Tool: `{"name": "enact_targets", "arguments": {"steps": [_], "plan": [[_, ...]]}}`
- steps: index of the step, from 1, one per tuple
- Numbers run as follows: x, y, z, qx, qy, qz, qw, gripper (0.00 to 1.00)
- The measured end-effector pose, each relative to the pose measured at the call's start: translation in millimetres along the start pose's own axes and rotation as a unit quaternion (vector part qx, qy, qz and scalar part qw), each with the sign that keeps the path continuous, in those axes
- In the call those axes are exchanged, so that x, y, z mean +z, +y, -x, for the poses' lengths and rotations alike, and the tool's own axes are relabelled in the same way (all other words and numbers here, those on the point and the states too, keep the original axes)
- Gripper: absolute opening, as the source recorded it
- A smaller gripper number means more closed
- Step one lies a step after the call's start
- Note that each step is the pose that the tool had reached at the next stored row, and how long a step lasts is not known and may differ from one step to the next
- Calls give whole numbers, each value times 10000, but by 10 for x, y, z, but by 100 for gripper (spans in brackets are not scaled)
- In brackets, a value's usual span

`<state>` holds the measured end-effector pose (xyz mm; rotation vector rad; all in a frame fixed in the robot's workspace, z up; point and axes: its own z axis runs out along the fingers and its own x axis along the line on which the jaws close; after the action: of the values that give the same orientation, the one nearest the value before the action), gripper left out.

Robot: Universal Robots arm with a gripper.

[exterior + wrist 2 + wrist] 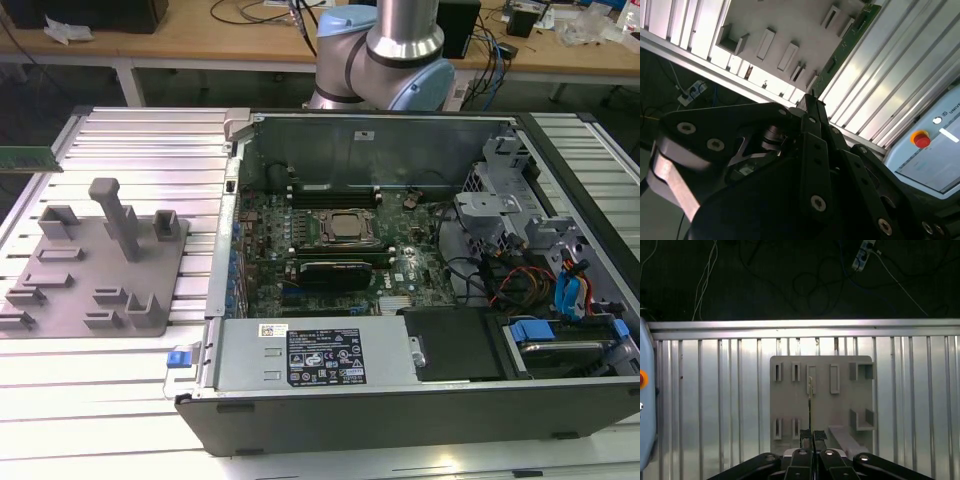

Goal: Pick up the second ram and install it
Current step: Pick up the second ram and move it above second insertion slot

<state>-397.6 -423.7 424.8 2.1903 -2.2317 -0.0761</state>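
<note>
Green and edge-on, the second ram (837, 59) is clamped in my gripper (812, 434), closed right down on it over the grey holder tray (790, 400), while the open computer case (400, 412) beside that tray shows me a stickered power supply (250, 360).

The holder tray (90, 262) lies on the table (140, 140) toward the edge at the exterior view's left, just beside the open computer case (400, 405). The case takes up the table's middle and the exterior view's right. The arm's base (385, 60) stands behind the case, at the table's far edge. Inside the case, the power supply (310, 355) runs along the near wall, with the motherboard (335, 265) behind it. In the first wrist view the second ram (810, 400), clamped in the gripper (813, 436), points toward the tray.
</note>
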Motion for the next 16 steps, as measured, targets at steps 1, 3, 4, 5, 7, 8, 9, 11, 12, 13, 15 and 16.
{"name": "enact_targets", "arguments": {"steps": [1, 3, 4, 5, 7, 8, 9, 11, 12, 13, 15, 16], "plan": [[-2, -41, 1, 0, 0, 0, 10000, 9], [-4, -85, 2, 0, 0, 0, 10000, 9], [-5, -115, 2, 0, 0, 0, 10000, 9], [-6, -135, 2, 0, 0, 0, 10000, 9], [-10, -215, 4, 0, 0, 0, 10000, 9], [-11, -254, 5, 0, 0, 0, 10000, 9], [-13, -296, 6, 0, 0, 0, 10000, 9], [-15, -336, 6, 0, 0, 0, 10000, 9], [-16, -359, 7, 0, 0, 0, 10000, 9], [-17, -382, 7, 0, 0, 0, 10000, 9], [-20, -456, 9, 0, 0, 0, 10000, 9], [-21, -486, 9, -1, 0, 0, 10000, 9]]}}
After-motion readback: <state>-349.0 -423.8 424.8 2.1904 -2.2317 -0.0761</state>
